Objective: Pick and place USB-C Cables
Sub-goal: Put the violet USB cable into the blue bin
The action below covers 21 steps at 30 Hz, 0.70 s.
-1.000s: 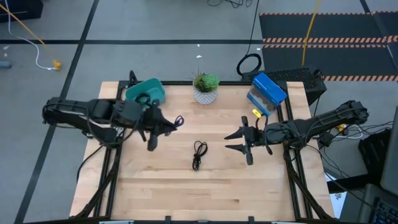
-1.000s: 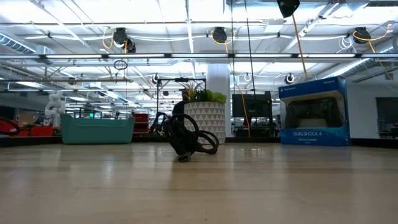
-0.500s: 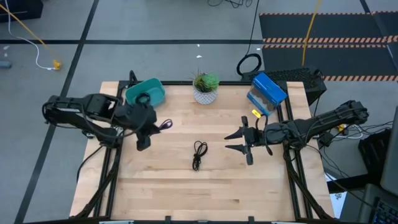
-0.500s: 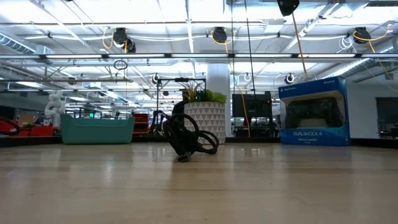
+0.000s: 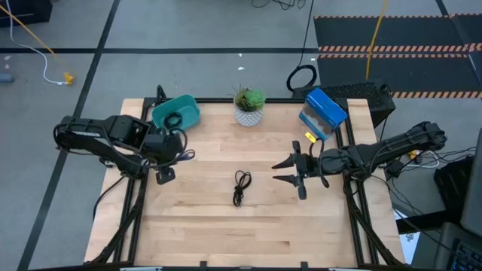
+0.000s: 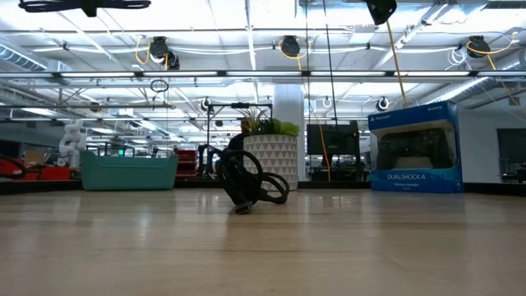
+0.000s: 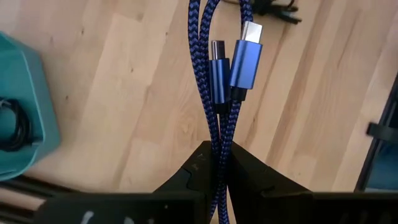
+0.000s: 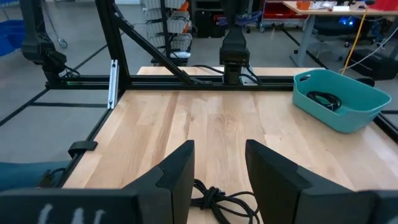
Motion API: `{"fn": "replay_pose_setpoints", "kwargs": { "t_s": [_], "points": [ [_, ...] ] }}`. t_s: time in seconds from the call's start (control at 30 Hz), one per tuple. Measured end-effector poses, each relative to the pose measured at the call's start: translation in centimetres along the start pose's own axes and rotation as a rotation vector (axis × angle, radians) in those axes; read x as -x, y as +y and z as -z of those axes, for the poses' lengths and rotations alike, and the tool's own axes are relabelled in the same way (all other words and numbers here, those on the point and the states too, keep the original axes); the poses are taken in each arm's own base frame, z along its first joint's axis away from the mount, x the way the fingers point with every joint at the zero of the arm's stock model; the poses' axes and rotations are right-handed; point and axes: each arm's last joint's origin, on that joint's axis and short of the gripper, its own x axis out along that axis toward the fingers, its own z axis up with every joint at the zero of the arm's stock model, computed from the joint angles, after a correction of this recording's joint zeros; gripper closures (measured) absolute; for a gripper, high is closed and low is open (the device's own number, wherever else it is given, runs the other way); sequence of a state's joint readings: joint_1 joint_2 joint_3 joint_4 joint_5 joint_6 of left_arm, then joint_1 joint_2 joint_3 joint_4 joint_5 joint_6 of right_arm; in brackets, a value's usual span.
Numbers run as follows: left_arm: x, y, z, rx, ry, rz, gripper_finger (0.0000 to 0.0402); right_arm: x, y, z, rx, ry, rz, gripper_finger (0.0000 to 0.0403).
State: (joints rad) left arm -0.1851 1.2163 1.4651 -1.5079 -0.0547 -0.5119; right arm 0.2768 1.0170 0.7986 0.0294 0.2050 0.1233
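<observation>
My left gripper (image 5: pixel 175 155) hovers above the table's left part, just near of the teal bin (image 5: pixel 175 111), and is shut on the purple-blue cable (image 5: pixel 186 156). In the left wrist view the cable's two metal-blue plugs (image 7: pixel 233 68) stick out past the gripper (image 7: pixel 217 157). A round black coil (image 5: pixel 174 118) lies inside the bin. The long-looped black cable (image 5: pixel 240 187) lies flat at the table's middle. My right gripper (image 5: pixel 285 171) waits open to the right of it, pointing at it. My left gripper pinches the purple-blue cable's braided strands (image 7: pixel 217 134) between its two fingers, two strands side by side, just behind the plugs. The fingers come from the table's left, slanting down. The cable is lifted clear and reaches forward past the fingertips.
A potted plant (image 5: pixel 249 106) stands at the far edge's middle and a blue DualShock box (image 5: pixel 324 111) at the far right corner. Bare wood lies along the near half of the table (image 5: pixel 248 233). The black frame rails (image 8: pixel 186 78) border the table.
My left gripper has carried the purple-blue cable toward the table's left edge, from near the middle toward the teal bin, staying shut on it. The black cable on the table and the right arm have kept still.
</observation>
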Motion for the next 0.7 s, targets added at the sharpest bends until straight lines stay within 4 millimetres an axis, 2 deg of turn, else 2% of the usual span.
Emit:
{"fn": "replay_pose_setpoints", "kwargs": {
  "t_s": [0.47,0.7],
  "points": [
    [-0.03,0.12,0.02,-0.081,0.010,-0.006,0.0365,-0.01,-0.01,0.05,-0.047,0.005,0.002,0.0268],
    [-0.10,0.82,-0.39,-0.083,0.006,-0.018,0.0364,-0.01,-0.01,0.05,-0.047,0.005,0.002,0.0268]
  ]
}}
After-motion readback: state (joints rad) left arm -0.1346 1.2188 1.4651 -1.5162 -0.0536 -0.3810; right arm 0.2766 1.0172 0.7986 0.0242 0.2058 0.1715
